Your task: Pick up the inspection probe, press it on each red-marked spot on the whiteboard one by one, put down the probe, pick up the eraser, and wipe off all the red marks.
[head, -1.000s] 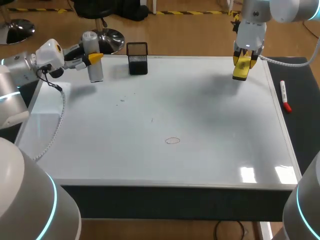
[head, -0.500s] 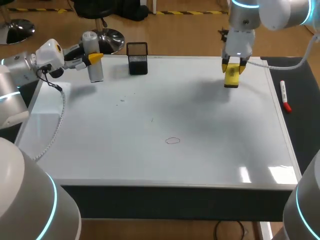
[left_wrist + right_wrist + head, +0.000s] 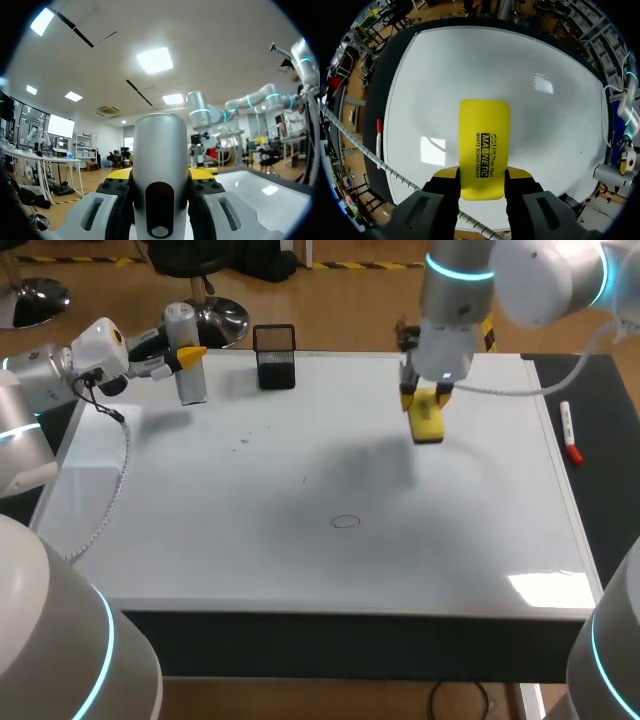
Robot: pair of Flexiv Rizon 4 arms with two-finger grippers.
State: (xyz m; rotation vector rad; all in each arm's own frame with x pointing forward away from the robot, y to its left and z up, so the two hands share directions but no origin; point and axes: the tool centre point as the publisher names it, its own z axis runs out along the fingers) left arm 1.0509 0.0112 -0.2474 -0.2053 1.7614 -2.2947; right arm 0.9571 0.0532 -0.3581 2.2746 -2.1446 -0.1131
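Observation:
A faint red oval mark [image 3: 345, 521] lies on the whiteboard [image 3: 470, 540], a little in front of its middle. My right gripper [image 3: 423, 398] is shut on the yellow eraser [image 3: 427, 420], held above the board's back middle-right. In the right wrist view the eraser [image 3: 484, 145] sticks out ahead of the gripper [image 3: 482, 174], both fingers against its sides, with the whiteboard [image 3: 495, 65] below. My left gripper [image 3: 188, 358] is shut on the upright grey probe [image 3: 185, 345] at the back left corner. In the left wrist view the probe [image 3: 160, 165] fills the gap of the gripper [image 3: 160, 176].
A black mesh pen holder [image 3: 274, 356] stands at the board's back edge, right of the probe. A red-capped marker [image 3: 569, 432] lies on the dark mat right of the board, and it shows beside the board as the marker [image 3: 379, 137]. Tiny dark specks [image 3: 245, 440] dot the left half.
My right arm has carried the eraser from the back right corner leftward and toward the front, over the board. The left arm and the probe have stayed still.

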